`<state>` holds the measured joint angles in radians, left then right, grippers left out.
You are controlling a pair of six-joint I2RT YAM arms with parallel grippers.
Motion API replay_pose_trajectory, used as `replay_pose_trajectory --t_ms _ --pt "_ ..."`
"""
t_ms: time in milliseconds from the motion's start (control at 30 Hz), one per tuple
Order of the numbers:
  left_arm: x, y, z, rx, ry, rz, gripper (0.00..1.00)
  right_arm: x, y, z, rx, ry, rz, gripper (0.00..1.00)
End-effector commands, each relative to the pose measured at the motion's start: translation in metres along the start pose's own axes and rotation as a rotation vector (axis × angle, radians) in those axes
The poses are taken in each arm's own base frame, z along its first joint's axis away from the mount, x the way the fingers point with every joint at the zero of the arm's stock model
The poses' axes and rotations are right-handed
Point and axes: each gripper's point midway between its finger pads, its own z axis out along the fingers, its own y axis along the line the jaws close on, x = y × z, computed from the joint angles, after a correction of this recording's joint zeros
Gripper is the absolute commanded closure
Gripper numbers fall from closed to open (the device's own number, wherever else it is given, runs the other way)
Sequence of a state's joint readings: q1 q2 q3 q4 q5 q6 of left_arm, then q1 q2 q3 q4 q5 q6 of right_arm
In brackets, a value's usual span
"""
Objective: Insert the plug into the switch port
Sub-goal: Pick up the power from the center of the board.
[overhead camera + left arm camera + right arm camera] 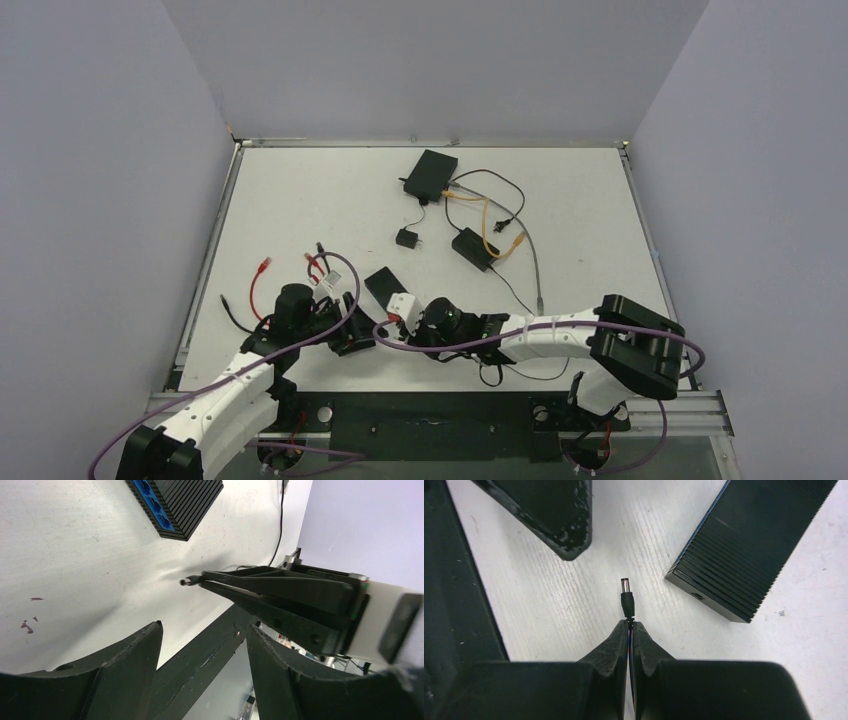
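Right gripper (630, 625) clamped on plug (626, 596) at cable end; tip juts ahead, near switch (744, 550). Left gripper (202, 630) half-open, empty.

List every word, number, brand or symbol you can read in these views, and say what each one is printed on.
None can be read.
Black ribbed switch box: one tiny pale mark on its end face, too small to read.
Black barrel plug: no marking shows.
Flat black box at the far end, top view: too small to tell.
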<state>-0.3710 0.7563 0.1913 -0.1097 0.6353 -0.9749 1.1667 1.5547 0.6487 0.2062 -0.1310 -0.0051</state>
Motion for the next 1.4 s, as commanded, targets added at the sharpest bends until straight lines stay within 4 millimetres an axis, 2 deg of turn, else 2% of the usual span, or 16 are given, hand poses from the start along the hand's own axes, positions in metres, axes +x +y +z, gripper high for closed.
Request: replay_pose_trajectory --t_ms 0,267,500,667,1133,1367 --pt "-0.007 -0.023 -0.002 0.081 -0.003 0.085 0.4 -0.036 0.004 -0.021 -0.011 -0.139 -0.017 1.0" --pt "-0.005 -0.046 -0.004 0.198 0.041 0.128 0.39 -0.055 0.011 -0.041 -0.043 -0.236 -0.015 1.0" --pt "-0.001 -0.057 -0.005 0.265 0.08 0.134 0.36 -0.07 0.023 -0.048 -0.094 -0.3 0.014 1.0" --pt "0.004 -0.064 -0.008 0.315 0.108 0.14 0.42 -0.078 0.029 -0.051 -0.116 -0.333 0.016 1.0" --pt "0.009 -0.068 -0.011 0.342 0.138 0.15 0.56 -0.084 0.026 -0.053 -0.088 -0.352 0.026 1.0" --pt "0.01 -0.066 -0.011 0.338 0.141 0.149 0.58 -0.086 0.021 -0.055 -0.062 -0.363 0.032 1.0"
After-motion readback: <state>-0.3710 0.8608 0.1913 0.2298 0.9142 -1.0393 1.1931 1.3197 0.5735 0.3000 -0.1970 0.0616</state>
